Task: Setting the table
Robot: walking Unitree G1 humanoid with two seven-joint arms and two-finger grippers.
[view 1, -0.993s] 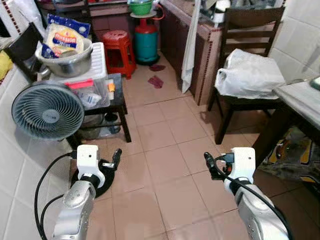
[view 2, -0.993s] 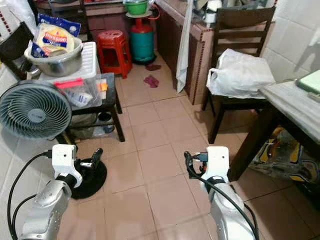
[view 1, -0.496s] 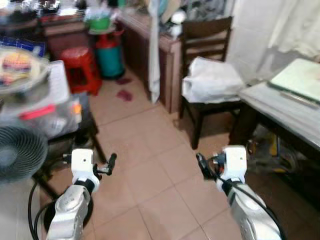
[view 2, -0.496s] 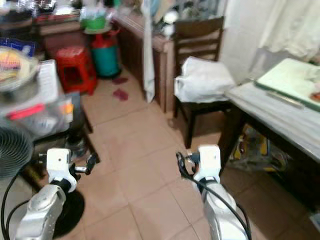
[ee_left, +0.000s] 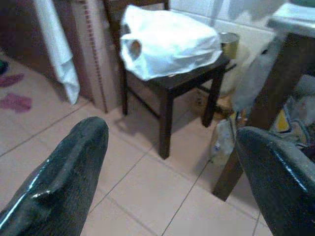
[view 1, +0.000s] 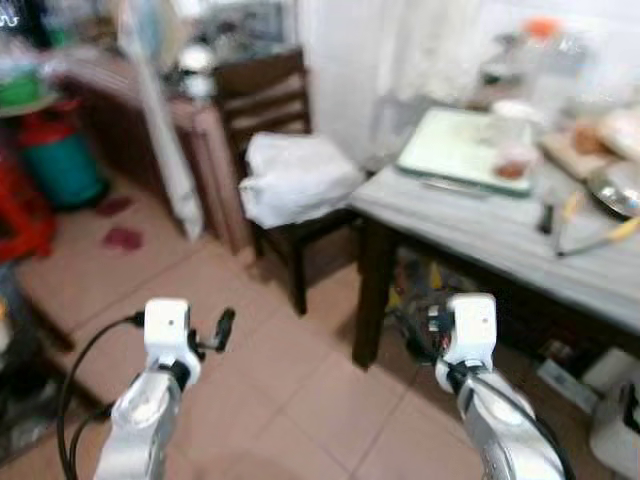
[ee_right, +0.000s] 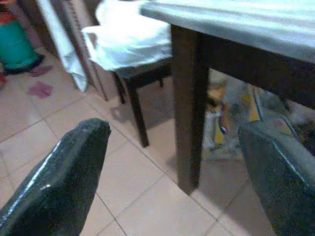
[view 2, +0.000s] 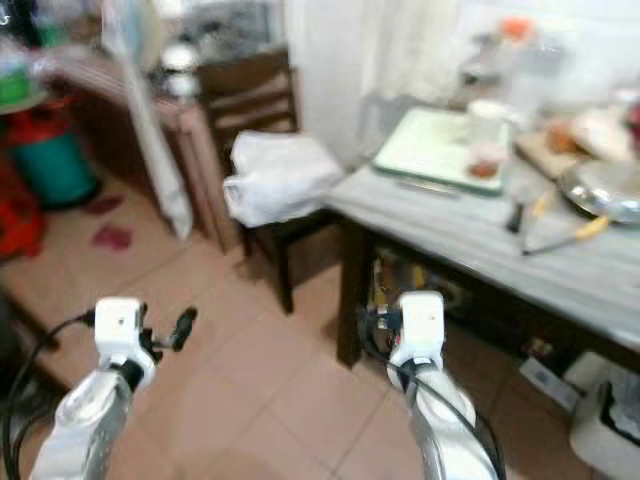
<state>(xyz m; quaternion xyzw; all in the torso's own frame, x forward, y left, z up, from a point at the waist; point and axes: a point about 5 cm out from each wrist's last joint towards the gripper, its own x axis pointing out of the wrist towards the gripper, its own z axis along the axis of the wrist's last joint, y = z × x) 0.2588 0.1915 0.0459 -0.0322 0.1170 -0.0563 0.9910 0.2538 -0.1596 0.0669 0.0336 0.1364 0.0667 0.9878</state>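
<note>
View has swung right; the table [view 1: 500, 225] now fills its right side.

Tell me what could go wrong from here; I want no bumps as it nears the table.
1. The right claw hangs at table height beside the table leg, so a step forward could knock it.
2. The chair with a white bag stands close to the table corner, leaving a tight gap.
3. Stuff sits under the table; feet might catch it.

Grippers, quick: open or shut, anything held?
Left gripper: open, holding nothing, raised above the floor tiles.
Right gripper: open, holding nothing, facing the table leg.
</note>
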